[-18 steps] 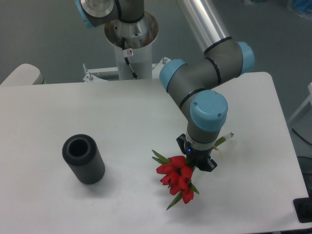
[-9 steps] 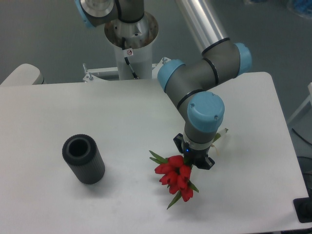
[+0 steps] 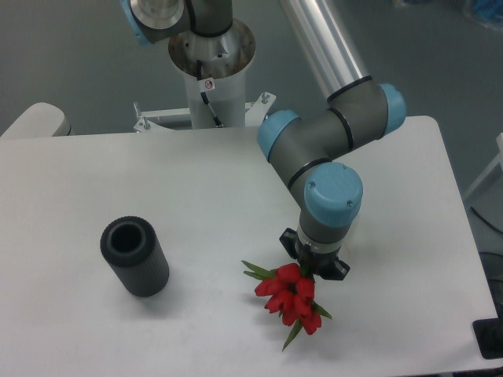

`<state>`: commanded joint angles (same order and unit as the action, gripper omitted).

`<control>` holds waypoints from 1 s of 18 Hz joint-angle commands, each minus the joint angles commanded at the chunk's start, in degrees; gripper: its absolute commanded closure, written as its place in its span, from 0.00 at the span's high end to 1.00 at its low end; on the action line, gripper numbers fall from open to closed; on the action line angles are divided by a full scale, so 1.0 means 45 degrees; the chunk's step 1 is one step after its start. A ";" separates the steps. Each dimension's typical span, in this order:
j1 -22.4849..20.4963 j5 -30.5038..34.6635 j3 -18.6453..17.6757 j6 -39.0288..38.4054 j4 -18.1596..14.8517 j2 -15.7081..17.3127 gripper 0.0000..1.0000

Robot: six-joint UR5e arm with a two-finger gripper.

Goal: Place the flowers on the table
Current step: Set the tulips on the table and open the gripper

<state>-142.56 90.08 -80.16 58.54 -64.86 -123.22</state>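
Flowers: red blooms and green leaves low over the front right part of the white worktop, stems running up under the claw. Claw clamped on the stems; fingers hidden beneath the wrist. Dark ribbed cylinder lies well apart, to the left.

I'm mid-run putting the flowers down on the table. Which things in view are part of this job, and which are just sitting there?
Part of the job:
- flowers, red blooms, at the gripper
- table, white top

Just sitting there:
- dark ribbed cylinder, hollow, on the table well left of the flowers
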 joint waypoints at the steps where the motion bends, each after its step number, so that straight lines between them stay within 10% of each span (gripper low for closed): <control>1: 0.0000 0.0349 0.0000 -0.0020 -0.0019 -0.0078 0.10; 11: -0.0156 0.0861 -0.0058 0.0213 0.0117 -0.0098 0.27; 14: -0.0293 0.0860 -0.0253 0.0467 0.0156 -0.0001 0.61; 15: -0.0332 0.0860 -0.0312 0.0468 0.0176 0.0038 1.00; 18: -0.0352 0.0880 -0.0410 0.0429 0.0176 0.0058 1.00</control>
<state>-144.14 94.04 -82.00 60.47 -64.07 -122.96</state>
